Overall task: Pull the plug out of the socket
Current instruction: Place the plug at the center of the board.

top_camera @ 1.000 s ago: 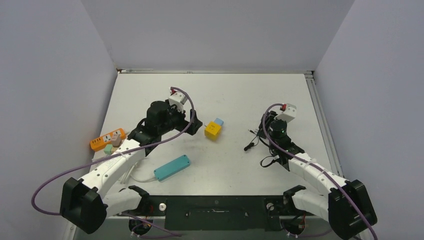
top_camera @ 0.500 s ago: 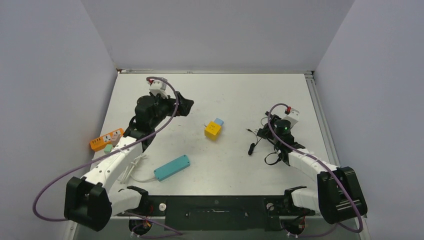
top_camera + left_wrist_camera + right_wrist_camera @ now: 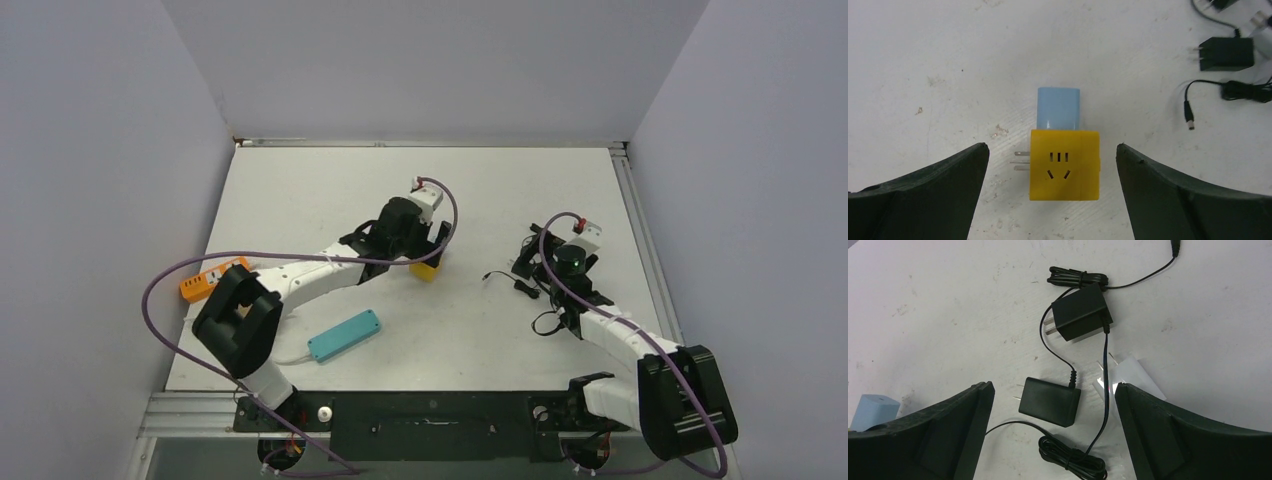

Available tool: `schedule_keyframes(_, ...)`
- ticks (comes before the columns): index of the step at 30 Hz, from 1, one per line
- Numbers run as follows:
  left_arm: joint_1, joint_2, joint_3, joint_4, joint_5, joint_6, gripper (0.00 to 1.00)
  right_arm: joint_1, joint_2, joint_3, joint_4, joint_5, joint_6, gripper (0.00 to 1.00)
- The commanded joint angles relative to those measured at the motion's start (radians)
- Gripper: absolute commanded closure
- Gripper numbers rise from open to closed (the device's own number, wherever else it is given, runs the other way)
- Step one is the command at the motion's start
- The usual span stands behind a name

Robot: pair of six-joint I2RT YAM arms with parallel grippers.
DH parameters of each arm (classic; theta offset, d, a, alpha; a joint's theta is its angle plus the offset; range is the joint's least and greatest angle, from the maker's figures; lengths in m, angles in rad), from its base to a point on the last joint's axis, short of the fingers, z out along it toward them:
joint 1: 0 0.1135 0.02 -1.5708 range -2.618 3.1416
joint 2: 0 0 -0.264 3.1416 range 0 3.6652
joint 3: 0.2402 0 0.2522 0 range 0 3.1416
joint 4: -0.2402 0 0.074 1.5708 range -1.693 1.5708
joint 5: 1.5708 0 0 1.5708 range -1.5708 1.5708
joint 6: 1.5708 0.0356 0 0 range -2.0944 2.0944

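L gripper (image 3: 1052,165): jaws wide, empty; swung in from far-left over the yellow cube socket adapter (image 3: 1064,164), which now sits between them, untouched. Pale-blue rounded plug (image 3: 1058,108) still seated in its far face, mid-tabletop (image 3: 500,190). You're set to grasp. R gripper (image 3: 1053,420): jaws wide, empty, over black adapters (image 3: 1050,401).

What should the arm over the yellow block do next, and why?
Probably lower the left gripper straight down and close on the yellow socket cube. Its fingers are open on either side of the cube and not touching it, and the blue plug is still pushed into the cube's far side. The cube likely needs holding before the plug gets pulled.
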Motion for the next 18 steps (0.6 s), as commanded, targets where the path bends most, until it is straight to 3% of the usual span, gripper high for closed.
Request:
schedule_keyframes(1,0.009,0.094,0.066,-0.067,-0.026,0.03,0.04,-0.008,-0.066,-0.025,0.095,-0.039,-0.008,0.06)
schedule_keyframes(10,-0.012,0.193,0.128,-0.177,-0.059,0.056,0.02,-0.008,-0.065,-0.028,0.102,-0.051,-0.015,0.1)
schedule_keyframes(12,-0.016,0.197,0.135,-0.203,-0.051,0.073,0.18,-0.008,-0.064,-0.028,0.102,-0.053,-0.013,0.09)
schedule_keyframes(18,-0.032,0.181,0.136,-0.221,-0.013,0.101,0.5,-0.008,-0.067,-0.029,0.103,-0.055,-0.012,0.09)
